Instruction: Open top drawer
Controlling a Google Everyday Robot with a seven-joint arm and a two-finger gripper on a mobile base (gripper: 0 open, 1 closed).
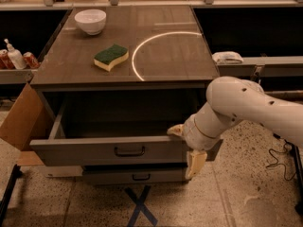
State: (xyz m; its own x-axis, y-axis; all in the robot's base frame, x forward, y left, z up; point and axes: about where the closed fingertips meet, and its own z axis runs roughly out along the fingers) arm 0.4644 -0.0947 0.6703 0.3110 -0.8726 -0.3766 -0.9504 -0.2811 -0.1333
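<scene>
The hand (184, 151), fingers spread, sits at the right end of the wide grey-brown wooden top drawer (85, 151). The drawer front extends leftward from it.

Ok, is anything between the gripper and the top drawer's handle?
Nothing: in the camera view only bare drawer front runs from the gripper, at the right end of the top drawer, to its handle.
</scene>
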